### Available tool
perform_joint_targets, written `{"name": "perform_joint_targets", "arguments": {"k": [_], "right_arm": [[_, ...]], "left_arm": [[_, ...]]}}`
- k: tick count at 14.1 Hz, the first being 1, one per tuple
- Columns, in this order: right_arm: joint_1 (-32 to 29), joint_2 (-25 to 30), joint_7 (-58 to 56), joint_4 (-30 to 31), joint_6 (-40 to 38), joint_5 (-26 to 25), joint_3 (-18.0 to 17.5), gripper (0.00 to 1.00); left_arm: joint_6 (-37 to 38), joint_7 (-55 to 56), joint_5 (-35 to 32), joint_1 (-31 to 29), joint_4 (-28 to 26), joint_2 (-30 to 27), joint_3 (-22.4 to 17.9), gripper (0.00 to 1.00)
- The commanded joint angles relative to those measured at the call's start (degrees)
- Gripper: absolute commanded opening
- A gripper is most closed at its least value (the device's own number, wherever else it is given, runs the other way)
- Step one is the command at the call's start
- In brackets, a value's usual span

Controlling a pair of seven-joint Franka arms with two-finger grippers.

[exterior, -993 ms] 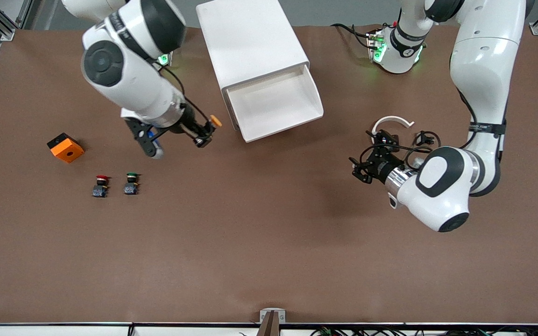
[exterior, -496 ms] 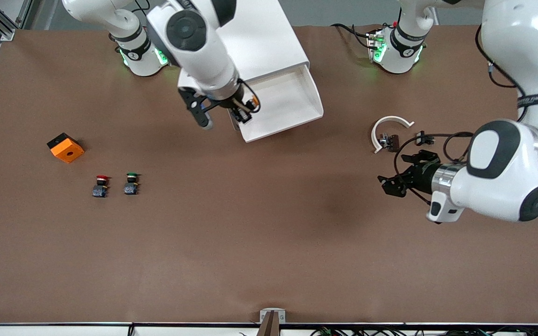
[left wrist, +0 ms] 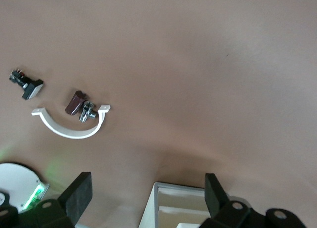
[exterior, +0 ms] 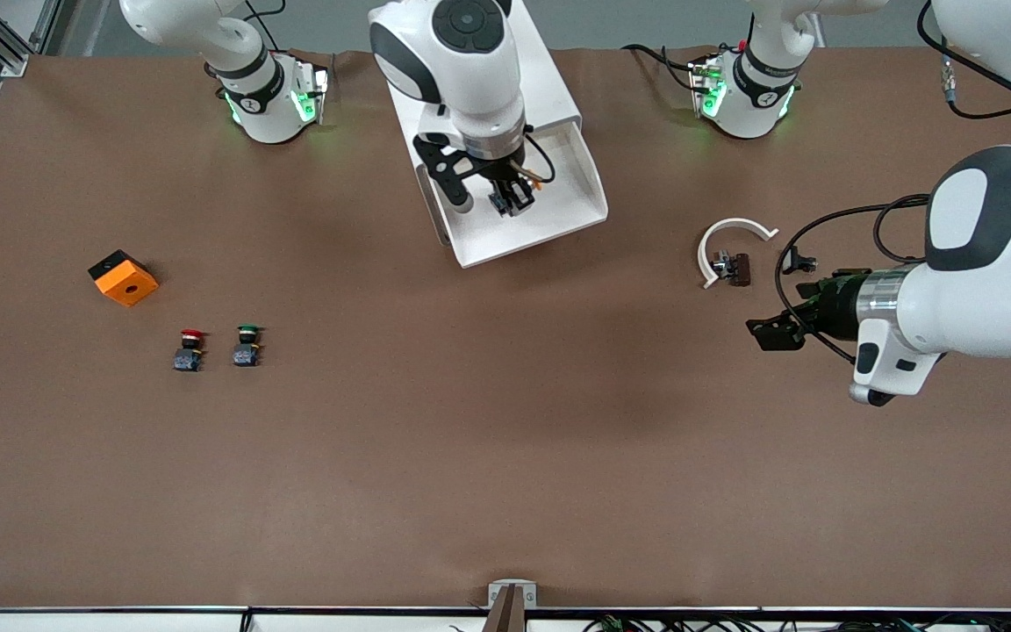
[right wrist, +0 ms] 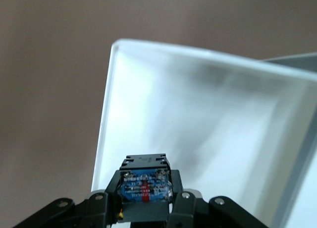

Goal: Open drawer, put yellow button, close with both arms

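The drawer [exterior: 577, 206] stands pulled out of the white cabinet [exterior: 554, 92], its white tray showing. My right gripper [exterior: 510, 200] is over the tray, shut on the yellow button [exterior: 533, 182], whose orange cap peeks out beside the fingers. In the right wrist view the button's black-blue body [right wrist: 145, 187] sits clamped between the fingers, with the tray's inside [right wrist: 208, 124] below. My left gripper [exterior: 769, 333] is open and empty, high over the bare table toward the left arm's end. In the left wrist view its fingers [left wrist: 79, 194] stand wide apart, with a cabinet corner [left wrist: 166, 208] between them.
A red-capped button [exterior: 191, 348], a green-capped button [exterior: 247, 344] and an orange block [exterior: 123, 277] lie toward the right arm's end. A white curved piece [exterior: 732, 235], a small brown part [exterior: 739, 267] and a small black part [exterior: 799, 261] lie by my left gripper.
My right gripper has carried the yellow button from beside the cabinet to over the open drawer tray. My left gripper has drawn back toward the left arm's end of the table.
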State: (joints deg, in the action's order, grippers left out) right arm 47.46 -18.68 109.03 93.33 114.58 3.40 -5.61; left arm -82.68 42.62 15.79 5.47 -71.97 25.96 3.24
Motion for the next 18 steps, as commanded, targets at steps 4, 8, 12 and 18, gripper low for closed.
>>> {"name": "perform_joint_targets", "arguments": {"k": [4,8,12,18], "right_arm": [[4.0,-3.9,1.4,-1.3,1.8,-3.2,0.7,0.0],[4.5,-4.6,1.4,-1.6,2.5,-3.6,0.7,0.0],[5.7,-5.5,1.4,-2.6,3.5,-3.5,0.7,0.0],[6.6,-5.4,2.7,-4.8,3.1,-3.3,0.7,1.0]], "left_arm": [[-13.9,-1.2,-6.4,-0.5,-2.2,-0.3,0.1,1.0],[-18.0,-4.2,-8.3,-0.2,-5.9,-0.6,1.8,1.0],[-28.1,-4.7,-12.0,-0.1,-12.7,-1.2,6.6,1.0],[-38.4,-1.8,-13.6,4.0,-20.4,-0.9,10.4,1.0]]}}
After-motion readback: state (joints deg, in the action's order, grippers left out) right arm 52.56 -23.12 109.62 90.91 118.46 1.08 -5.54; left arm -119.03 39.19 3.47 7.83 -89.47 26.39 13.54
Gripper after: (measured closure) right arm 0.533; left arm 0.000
